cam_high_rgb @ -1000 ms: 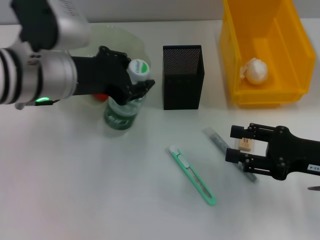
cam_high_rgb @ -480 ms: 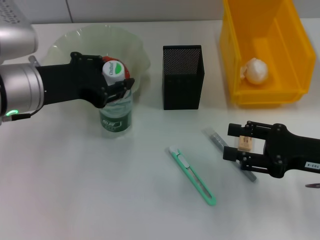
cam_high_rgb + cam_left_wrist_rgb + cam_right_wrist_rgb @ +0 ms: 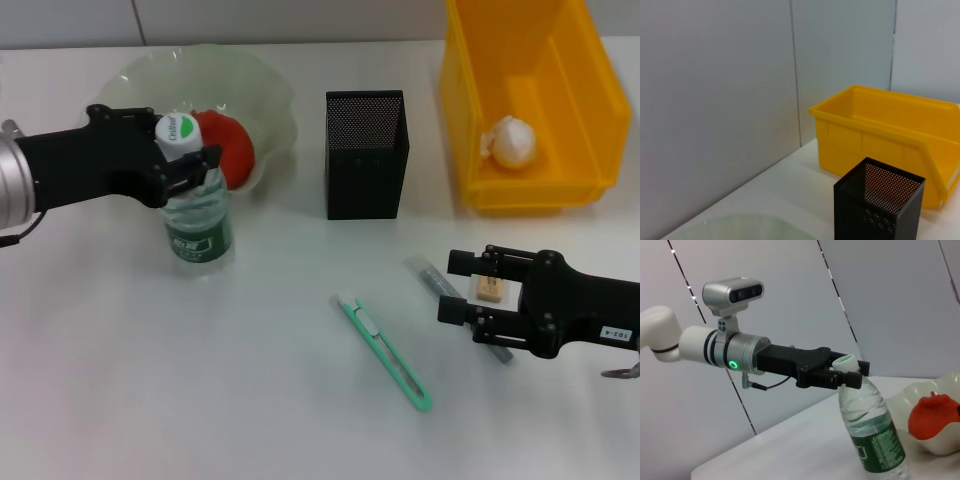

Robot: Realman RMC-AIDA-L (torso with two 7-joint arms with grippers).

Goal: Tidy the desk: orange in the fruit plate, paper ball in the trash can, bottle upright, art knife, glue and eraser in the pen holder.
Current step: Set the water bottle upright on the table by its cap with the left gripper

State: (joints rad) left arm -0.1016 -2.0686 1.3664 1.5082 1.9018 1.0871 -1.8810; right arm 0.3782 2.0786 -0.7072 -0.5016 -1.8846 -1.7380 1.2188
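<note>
The left claw (image 3: 183,166) is closed around the neck of the bottle (image 3: 197,228), just under the green-and-white cap, and the bottle is being moved upright across the desk (image 3: 150,380) at the near edge of the fruit plate (image 3: 270,100). The orange (image 3: 225,148) lies in that plate, right behind the bottle.

The right claw (image 3: 478,290) hangs low over the near right of the desk with its fingers spread wide; the eraser (image 3: 489,290) sits between them, not visibly gripped, and the grey glue (image 3: 432,273) lies slanting just beside and partly under the claw. The art knife (image 3: 385,351) lies apart to the left of them, nearer the middle. The pen holder (image 3: 365,155) stands farther back, between plate and trash can (image 3: 590,110), and the paper ball (image 3: 512,140) is already in the can.

By the look of it, the bottle step is still under way: the left claw is moving the bottle leftward, and has yet to open and draw clear without tipping the bottle. The next step seems to be the eraser; the right claw should close squarely on it and carry it to the pen holder.
</note>
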